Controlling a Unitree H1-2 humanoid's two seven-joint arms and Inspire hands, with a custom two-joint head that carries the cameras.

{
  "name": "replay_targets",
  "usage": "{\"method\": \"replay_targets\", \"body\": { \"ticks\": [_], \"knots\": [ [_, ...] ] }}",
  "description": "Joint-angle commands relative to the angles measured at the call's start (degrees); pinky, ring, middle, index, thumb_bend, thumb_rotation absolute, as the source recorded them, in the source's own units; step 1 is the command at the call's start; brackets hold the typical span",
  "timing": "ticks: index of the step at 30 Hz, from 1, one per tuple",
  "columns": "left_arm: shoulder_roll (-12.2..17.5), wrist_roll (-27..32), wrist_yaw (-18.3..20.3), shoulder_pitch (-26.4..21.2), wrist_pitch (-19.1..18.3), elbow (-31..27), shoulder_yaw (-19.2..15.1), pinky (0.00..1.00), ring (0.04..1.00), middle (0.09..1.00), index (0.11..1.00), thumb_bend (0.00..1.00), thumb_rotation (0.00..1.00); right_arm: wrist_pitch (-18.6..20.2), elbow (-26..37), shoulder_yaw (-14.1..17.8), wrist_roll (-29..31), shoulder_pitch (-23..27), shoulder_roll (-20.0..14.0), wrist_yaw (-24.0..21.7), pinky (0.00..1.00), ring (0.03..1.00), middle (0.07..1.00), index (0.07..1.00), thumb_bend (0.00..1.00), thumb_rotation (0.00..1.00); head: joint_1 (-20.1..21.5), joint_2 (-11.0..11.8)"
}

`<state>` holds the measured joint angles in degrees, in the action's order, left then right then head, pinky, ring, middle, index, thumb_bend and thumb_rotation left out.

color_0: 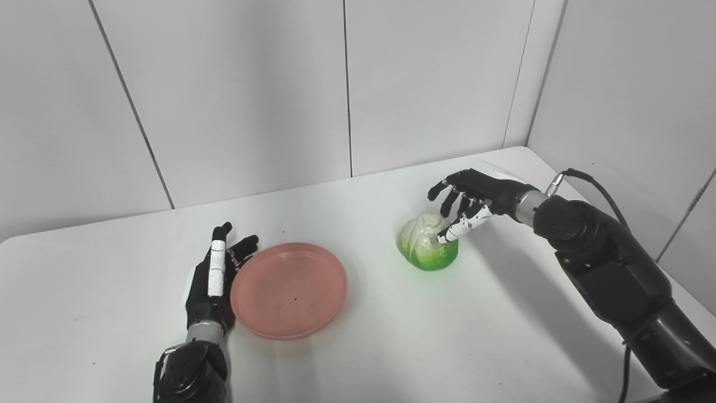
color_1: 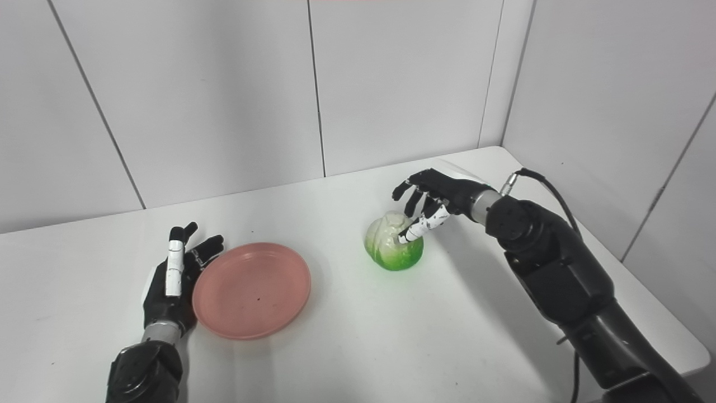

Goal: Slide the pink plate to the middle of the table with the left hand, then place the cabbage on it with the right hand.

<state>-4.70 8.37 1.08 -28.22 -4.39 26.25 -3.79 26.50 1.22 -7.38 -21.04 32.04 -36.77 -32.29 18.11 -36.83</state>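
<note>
While cabbage (color_0: 428, 241) outside, pink plate (color_0: 289, 290) bare

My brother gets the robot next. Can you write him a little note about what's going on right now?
Left hand: open, lying flat against the pink plate's left rim.
Right hand: open, fingers spread over the cabbage, one tip touching it, no grasp yet.
The plate sits near the table's middle, nothing on it. The cabbage rests on the table, right of the plate.
Left to do: grasp the cabbage, set it on the plate.
</note>
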Motion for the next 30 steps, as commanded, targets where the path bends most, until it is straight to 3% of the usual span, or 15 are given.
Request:
{"method": "replay_targets", "body": {
  "ticks": [1,2,5,7,8,10,13,16,19,25,30],
  "knots": [
    [-0.35,-0.48,-0.52,-0.11,-1.55,-0.34,0.41,0.8,0.784,0.704,0.891,0.93,0.89,-0.4,2.59,-0.8,0.04,3.09,-2.77,-1.64,0.38,0.493,0.595,0.701,0.91,0.18,-0.14,0.06],
    [-0.34,-0.54,-0.58,-0.09,-1.58,-0.35,0.43,0.8,0.782,0.702,0.889,0.93,0.89,-0.45,2.79,-1.46,-0.04,3.28,-3.27,-2.48,0.45,0.564,0.636,0.719,0.95,0.23,-0.28,0.02],
    [-0.34,-0.66,-0.7,-0.08,-1.44,-0.15,0.43,0.8,0.778,0.694,0.884,0.93,0.89,-0.05,3.1,-2.64,-0.11,3.6,-4.23,-3.96,0.53,0.633,0.697,0.748,0.99,0.28,-0.95,0.0],
    [-0.35,-0.68,-0.73,-0.05,-1.38,-0.1,0.49,0.8,0.777,0.69,0.882,0.93,0.89,-0.25,3.45,-3.77,-1.13,3.85,-4.85,-4.54,0.54,0.655,0.724,0.764,1.0,0.29,-1.14,0.04],
    [-0.37,-0.62,-0.68,-0.02,-1.5,-0.18,0.51,0.79,0.778,0.69,0.885,0.93,0.9,-0.92,3.66,-4.81,-2.36,4.06,-5.31,-4.65,0.57,0.72,0.802,0.803,1.0,0.32,-1.14,0.04],
    [-0.44,-0.62,-0.57,0.03,-1.7,-0.29,0.52,0.81,0.784,0.691,0.89,0.92,0.91,-2.55,4.11,-7.28,-5.77,4.57,-6.25,-4.42,0.57,0.754,0.847,0.831,1.0,0.36,-1.28,0.05],
    [-0.55,-0.73,-0.56,0.09,-2.03,-0.49,0.54,0.82,0.786,0.688,0.889,0.92,0.91,-3.52,4.69,-9.62,-9.87,5.04,-6.65,-3.77,0.64,0.837,0.895,0.841,1.0,0.34,-1.37,0.07],
    [-0.72,-0.77,-0.65,0.15,-2.25,-0.73,0.55,0.82,0.781,0.681,0.887,0.93,0.91,-6.07,4.92,-12.04,-14.26,5.59,-6.69,-3.43,0.64,0.891,0.934,0.853,1.0,0.34,-1.65,0.06],
    [-0.85,-0.83,-0.82,0.27,-2.59,-1.15,0.55,0.82,0.779,0.671,0.89,0.92,0.91,-7.1,5.24,-13.14,-17.31,5.87,-6.05,-3.33,0.82,0.982,0.966,0.857,1.0,0.35,-1.82,0.03],
    [-0.77,-0.78,-0.72,0.24,-2.69,-0.99,0.47,0.83,0.783,0.683,0.894,0.92,0.91,-8.34,5.01,-13.97,-20.74,6.61,-4.61,-3.99,0.98,1.0,0.986,0.858,1.0,0.36,-1.84,0.04],
    [-0.9,-0.89,-0.73,0.14,-2.36,-0.55,0.59,0.82,0.772,0.695,0.894,0.92,0.91,-8.15,4.8,-13.96,-21.48,7.2,-3.1,-5.34,1.0,1.0,0.993,0.858,1.0,0.35,-2.19,0.06]
  ]
}}
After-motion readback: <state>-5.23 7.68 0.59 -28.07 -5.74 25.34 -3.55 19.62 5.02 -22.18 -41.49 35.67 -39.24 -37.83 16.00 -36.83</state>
